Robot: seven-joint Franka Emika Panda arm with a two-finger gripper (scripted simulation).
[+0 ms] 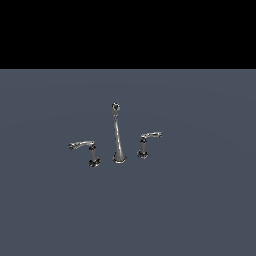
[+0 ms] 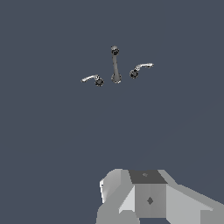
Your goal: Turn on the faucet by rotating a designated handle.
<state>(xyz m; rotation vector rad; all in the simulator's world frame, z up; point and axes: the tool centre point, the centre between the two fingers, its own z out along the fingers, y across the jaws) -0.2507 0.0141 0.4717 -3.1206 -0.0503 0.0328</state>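
Approach stage, by the look of it: nothing touched yet, no contact anywhere.

In the exterior view, faucet just below mid-frame on the flat grey table, no arm in sight at all. Tall tapering spout in the middle, round tip uppermost. Handle with the longer, arched lever to the exterior view's left of the spout, on a short post with a dark base, lever reaching out toward the frame's left edge. Shorter, straighter other handle to the spout's right, slightly higher in the frame. All three pieces near one another but apart.

In the wrist view, same set small in the upper middle of the frame: handle beside the spout, other handle on the far side. Pale blocky tool body filling the lower centre of the frame, well apart from the faucet. Fingertips not visible, so cannot tell whether apart or together.

Next move, as a judgement: close the wide gap toward the arched lever, not the straight one; line up with the lever's outer end for leverage; come in beside or over it without clipping the spout close by; then push or hook the lever around its post. Thin shiny lever, likely easy to slip off.
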